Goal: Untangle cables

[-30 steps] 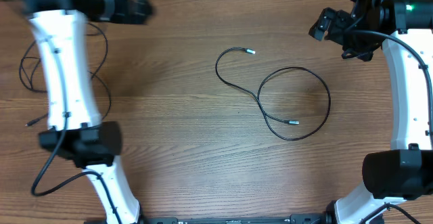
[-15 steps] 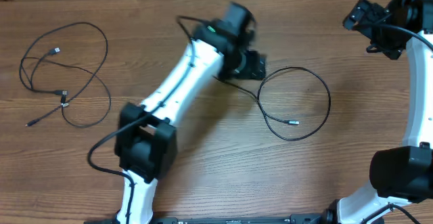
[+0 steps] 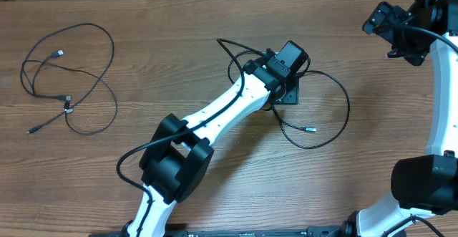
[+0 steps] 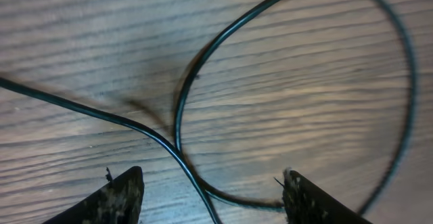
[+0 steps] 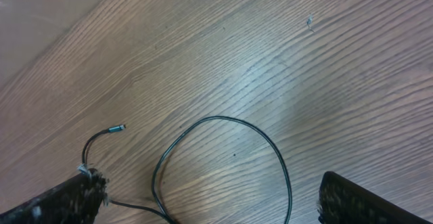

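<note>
The left tool (image 4: pixel 213 183) hangs low over the middle of the wooden surface (image 3: pixel 186 65), its jaws apart on either side of the spot where the looped cable (image 3: pixel 342 119) crosses itself, clamping nothing. The right tool (image 5: pixel 210 200) stands wide open and empty at the far right corner, well apart from that loop. A separate tangle of cables (image 3: pixel 71 79) lies loose at the far left.

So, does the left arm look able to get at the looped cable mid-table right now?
Probably yes: the left gripper hangs right over the crossing of the looped cable, jaws apart with the strand lying between them, and nothing else is in the way.
</note>
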